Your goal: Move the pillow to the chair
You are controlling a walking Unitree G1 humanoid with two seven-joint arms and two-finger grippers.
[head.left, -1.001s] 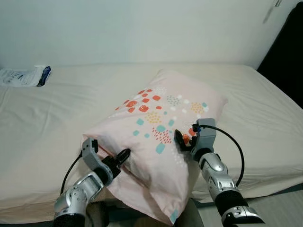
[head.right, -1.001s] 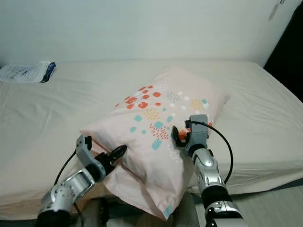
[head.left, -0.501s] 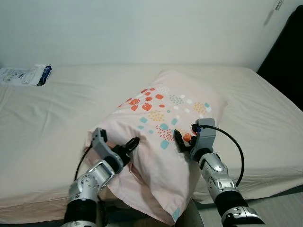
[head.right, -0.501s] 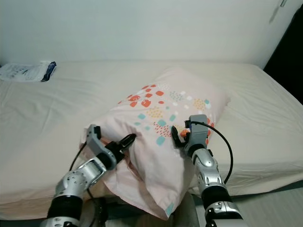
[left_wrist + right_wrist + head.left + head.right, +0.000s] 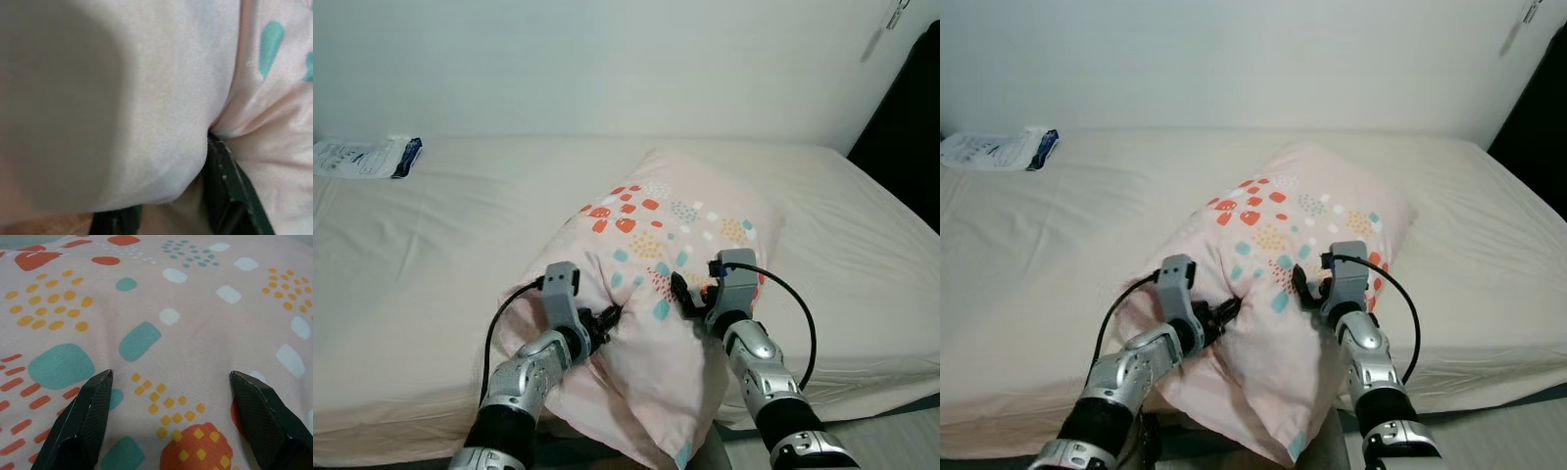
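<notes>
A pink pillow point(image 5: 656, 235) with orange, teal and yellow spots lies on the bed, its near end hanging over the front edge. My left gripper point(image 5: 607, 319) is pushed into the pillow's left side, shut on a bulging fold of the fabric point(image 5: 161, 98); one black finger point(image 5: 222, 181) shows beside the fold. Against the pillow's right side, my right gripper point(image 5: 690, 297) is open. Its two fingertips point(image 5: 95, 396) rest spread apart on the spotted cover point(image 5: 161, 293).
The bed point(image 5: 411, 255) with a cream sheet stretches left and back to a white wall. A white and blue package point(image 5: 362, 157) lies at its far left corner. A dark shape point(image 5: 911, 117) stands at the right, with floor point(image 5: 901, 431) below the bed edge.
My left gripper has moved rightward and forward into the pillow, bunching its left side. The right gripper has stayed almost where it was.
</notes>
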